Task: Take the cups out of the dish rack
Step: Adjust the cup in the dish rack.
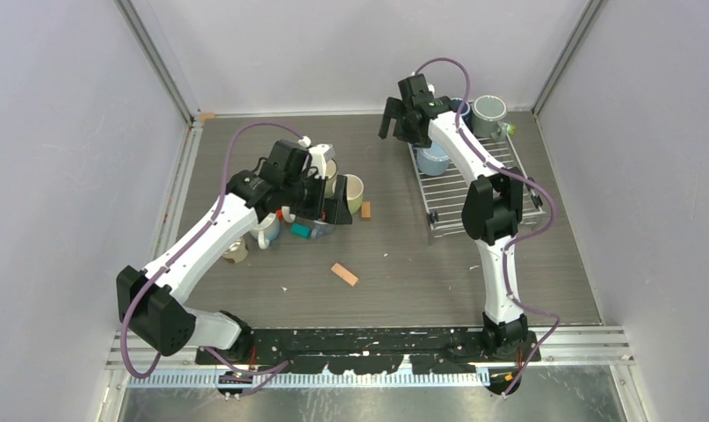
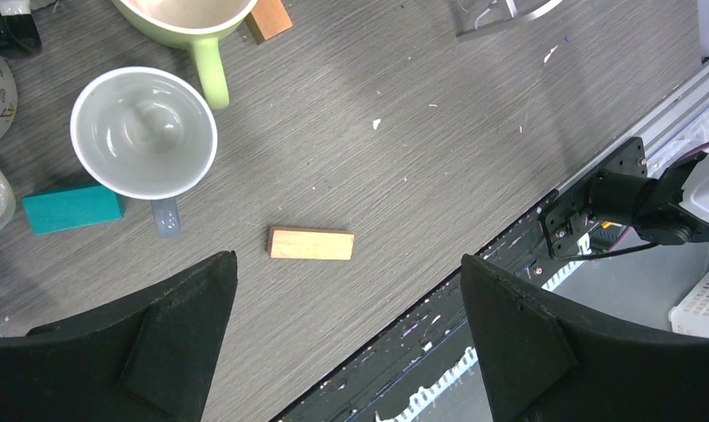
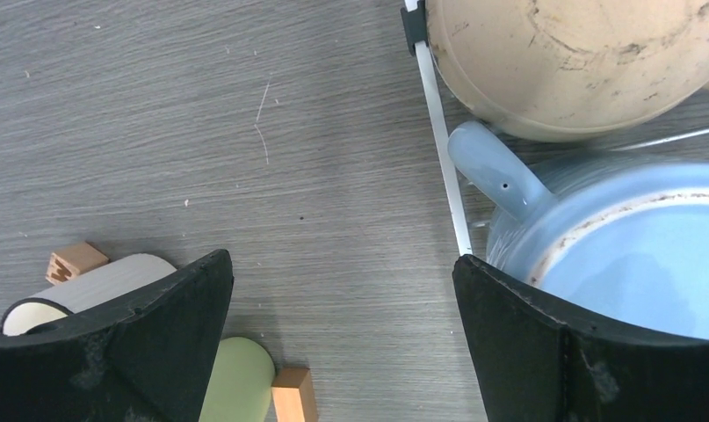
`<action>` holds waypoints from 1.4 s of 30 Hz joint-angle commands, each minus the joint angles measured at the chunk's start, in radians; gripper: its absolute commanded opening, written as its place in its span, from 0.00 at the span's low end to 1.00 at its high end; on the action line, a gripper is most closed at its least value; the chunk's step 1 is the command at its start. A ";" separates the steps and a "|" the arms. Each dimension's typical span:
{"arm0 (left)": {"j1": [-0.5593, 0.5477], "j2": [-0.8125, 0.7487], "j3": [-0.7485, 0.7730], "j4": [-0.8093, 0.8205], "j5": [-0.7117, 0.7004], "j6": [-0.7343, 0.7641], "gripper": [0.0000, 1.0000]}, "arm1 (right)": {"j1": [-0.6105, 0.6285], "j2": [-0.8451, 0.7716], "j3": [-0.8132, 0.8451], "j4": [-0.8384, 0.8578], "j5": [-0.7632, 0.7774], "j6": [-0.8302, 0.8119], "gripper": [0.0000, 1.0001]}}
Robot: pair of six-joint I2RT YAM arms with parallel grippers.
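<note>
Bright, even, diffuse light fills all three views; shadows on the table (image 1: 394, 264) are soft and faint. In the right wrist view the near light blue mug (image 3: 632, 264) is slightly blurred.

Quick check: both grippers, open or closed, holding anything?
Left gripper: open, holding nothing.
Right gripper: open, holding nothing.

Wide-spread right claw (image 3: 342, 272), empty, above counter (image 3: 201, 114). Light blue mug (image 3: 632, 255) inside rack edge (image 3: 443, 149), just beside tan mug (image 3: 579, 61). Lime mug (image 3: 236, 387) lower left.
</note>
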 commanded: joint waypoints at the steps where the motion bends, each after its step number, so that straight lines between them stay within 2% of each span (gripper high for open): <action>1: -0.004 -0.037 -0.004 0.041 0.016 -0.005 1.00 | -0.011 -0.032 -0.002 -0.029 0.056 -0.030 1.00; 16: -0.004 -0.025 -0.005 0.046 0.025 -0.009 1.00 | -0.045 -0.220 -0.286 0.027 0.092 -0.047 1.00; 28: -0.004 -0.012 -0.006 0.050 0.033 -0.012 1.00 | -0.186 -0.387 -0.534 0.129 0.080 0.028 1.00; 42: -0.004 -0.006 -0.003 0.049 0.039 -0.012 1.00 | -0.316 -0.401 -0.540 0.103 0.149 0.025 1.00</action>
